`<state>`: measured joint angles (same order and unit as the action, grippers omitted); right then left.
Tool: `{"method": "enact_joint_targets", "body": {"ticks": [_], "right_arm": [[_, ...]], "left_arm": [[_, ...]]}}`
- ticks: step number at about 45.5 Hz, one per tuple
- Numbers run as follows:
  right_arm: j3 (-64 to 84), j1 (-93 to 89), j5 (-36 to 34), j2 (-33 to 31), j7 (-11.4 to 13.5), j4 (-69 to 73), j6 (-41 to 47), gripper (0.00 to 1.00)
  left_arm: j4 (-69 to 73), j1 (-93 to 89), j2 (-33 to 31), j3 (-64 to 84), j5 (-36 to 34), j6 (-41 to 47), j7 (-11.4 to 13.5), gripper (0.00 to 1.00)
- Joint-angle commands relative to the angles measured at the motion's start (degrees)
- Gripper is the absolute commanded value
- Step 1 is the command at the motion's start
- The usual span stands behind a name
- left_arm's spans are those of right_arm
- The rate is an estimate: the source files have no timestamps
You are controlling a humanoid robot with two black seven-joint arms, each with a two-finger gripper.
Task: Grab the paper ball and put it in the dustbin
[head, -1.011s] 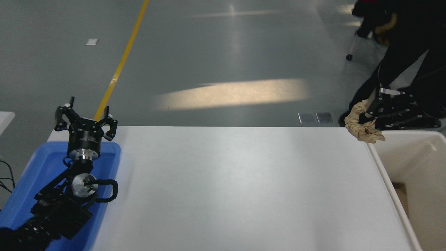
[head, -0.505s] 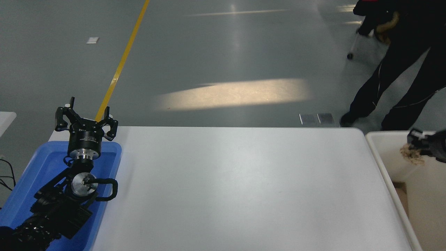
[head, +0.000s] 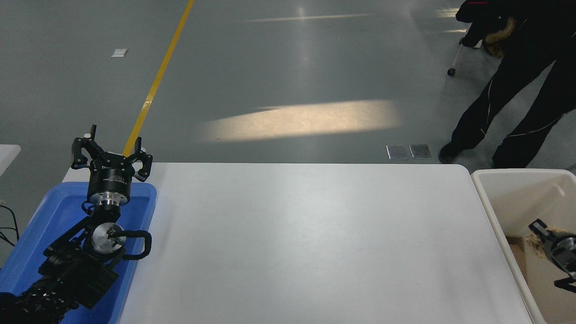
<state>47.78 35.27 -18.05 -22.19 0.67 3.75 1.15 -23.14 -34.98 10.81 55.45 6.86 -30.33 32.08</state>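
Against the dustbin (head: pixel 522 198), the large cream tub off the table's right end, the change is plain. A second ago the right hand (head: pixel 546 236) hung above the tub's far left corner with the paper ball (head: pixel 535 240) dangling below it; half a second ago it had crossed the rim; now it sits low inside the tub, against its near right part, half cut off by the picture's edge. Only a scrap of tan paper shows at the fingertips, so the ball is down within the walls and is being let go, though how far the fingers have parted I cannot tell. My reading is that the carry is finished, the release is under way and only the withdrawal remains.

Counted, largest first: one table (head: pixel 315 243), white and bare in the middle; one dustbin; one blue tray (head: pixel 27 252) well to the dustbin's left, at the table's opposite end; one person (head: pixel 517 90) standing on the floor beyond the dustbin; two hands, the left hand (head: pixel 110 153) parked over the blue tray with fingers spread apart; one paper ball.
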Motion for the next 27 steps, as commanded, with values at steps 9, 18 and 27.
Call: {"method": "enact_joint_targets", "body": {"ticks": [9, 18, 27], "right_arm": [[-2.3, 0.9, -0.4, 1.3, -0.1, -1.7, 1.0, 1.0], [-1.7, 13.3, 0.1, -8.3, -1.7, 21.0, 0.6, 1.0], [4.2, 41.9, 15.8, -20.2, -2.3, 57.0, 0.4, 1.0]], "left_arm": [[-0.1, 0.0, 0.0, 0.0, 0.0, 0.0, 0.0, 0.99], [-0.1, -0.1, 0.1, -0.1, -0.1, 0.0, -0.1, 0.99], [-0.1, -0.1, 0.1, -0.2, -0.1, 0.0, -0.1, 0.99]]}}
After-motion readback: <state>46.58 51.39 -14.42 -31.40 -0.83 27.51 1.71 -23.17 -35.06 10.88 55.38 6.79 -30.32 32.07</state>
